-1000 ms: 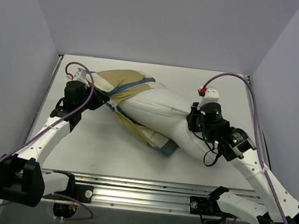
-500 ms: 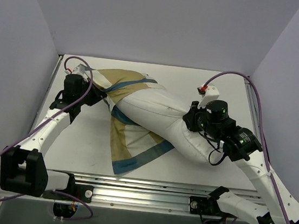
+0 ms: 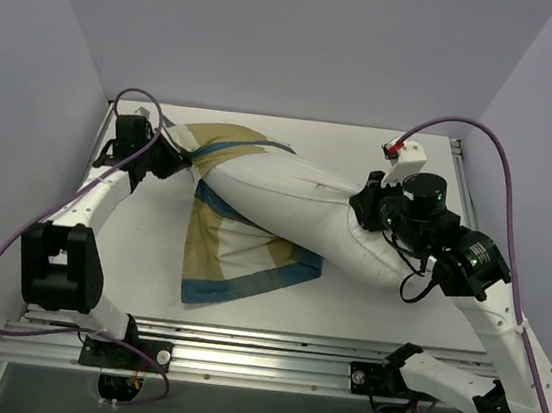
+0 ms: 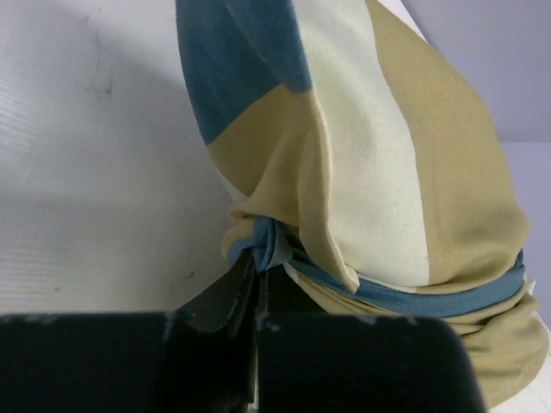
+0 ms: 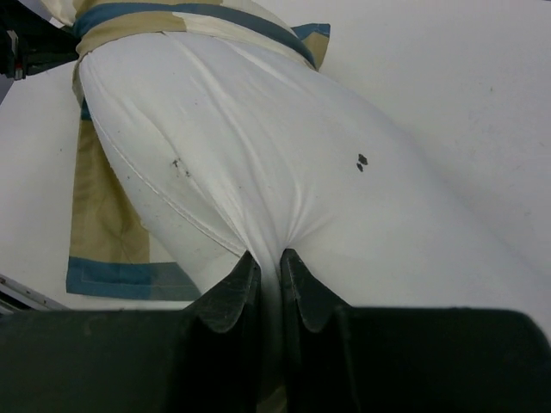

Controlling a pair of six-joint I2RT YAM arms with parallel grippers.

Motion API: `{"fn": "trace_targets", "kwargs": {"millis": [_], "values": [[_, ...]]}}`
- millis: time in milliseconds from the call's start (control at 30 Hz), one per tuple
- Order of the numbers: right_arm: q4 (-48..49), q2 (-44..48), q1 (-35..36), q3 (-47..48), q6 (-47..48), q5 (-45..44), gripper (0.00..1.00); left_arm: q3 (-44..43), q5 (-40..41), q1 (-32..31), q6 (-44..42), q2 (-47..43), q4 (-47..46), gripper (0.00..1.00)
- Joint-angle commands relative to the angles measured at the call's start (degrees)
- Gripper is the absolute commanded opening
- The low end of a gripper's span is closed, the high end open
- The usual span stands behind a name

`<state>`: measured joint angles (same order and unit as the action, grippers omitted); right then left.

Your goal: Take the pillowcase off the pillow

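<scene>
The white pillow (image 3: 301, 210) lies stretched across the table, most of it bare; it also shows in the right wrist view (image 5: 284, 146). The blue, tan and cream pillowcase (image 3: 231, 246) still wraps its far-left end and hangs spread flat toward the front. My left gripper (image 3: 176, 161) is shut on the pillowcase's bunched blue edge (image 4: 263, 241) at the back left. My right gripper (image 3: 361, 209) is shut on a pinch of the pillow's white fabric (image 5: 269, 249) at its right end.
Grey walls close in the table on the left, back and right. A metal rail (image 3: 258, 350) runs along the front edge. The table surface (image 3: 384, 311) shows white in front of the pillow. Purple cables loop over both arms.
My left gripper pulled the pillowcase toward the back-left corner. My right gripper lifted the pillow's right end. The cover slid off more of the pillow and unfolded flat in front.
</scene>
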<state>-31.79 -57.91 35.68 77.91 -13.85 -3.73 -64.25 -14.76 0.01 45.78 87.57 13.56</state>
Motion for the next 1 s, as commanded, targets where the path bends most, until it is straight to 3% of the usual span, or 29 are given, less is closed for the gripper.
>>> {"fn": "trace_targets", "kwargs": {"millis": [0, 333, 667, 800, 833, 867, 900, 967], "values": [[0.6, 4.2, -2.5, 10.1, 4.4, -17.2, 0.00, -6.4, 23.6, 9.9, -4.1, 6.1, 1.4, 0.02], [-1.0, 1.5, -2.5, 19.1, 6.6, -16.0, 0.00, -14.8, 25.0, 11.4, -8.4, 14.5, 5.0, 0.02], [0.9, -5.6, -2.4, 25.8, 8.4, -16.7, 0.00, -18.7, 25.0, 12.0, -11.4, 16.1, 7.8, 0.02], [-1.6, -12.5, -2.4, 26.9, 10.6, -5.4, 0.00, -18.9, 22.2, 11.9, -13.1, 15.9, 9.1, 0.02], [-1.7, -13.8, -2.3, 24.9, 10.7, 1.7, 0.00, -18.1, 21.2, 11.9, -13.0, 15.0, 8.3, 0.02], [-0.6, -15.5, -2.2, 23.0, 10.6, 4.7, 0.04, -17.1, 20.2, 11.9, -12.9, 14.4, 7.6, 0.02], [0.8, -15.8, -2.0, 20.8, 9.8, 7.0, 0.31, -14.9, 18.5, 11.7, -12.8, 13.8, 6.6, 0.02], [5.8, -16.8, 0.7, 13.7, 9.9, 11.5, 0.55, -13.2, 16.6, 11.2, -12.6, 12.3, 4.9, 0.02]]}}
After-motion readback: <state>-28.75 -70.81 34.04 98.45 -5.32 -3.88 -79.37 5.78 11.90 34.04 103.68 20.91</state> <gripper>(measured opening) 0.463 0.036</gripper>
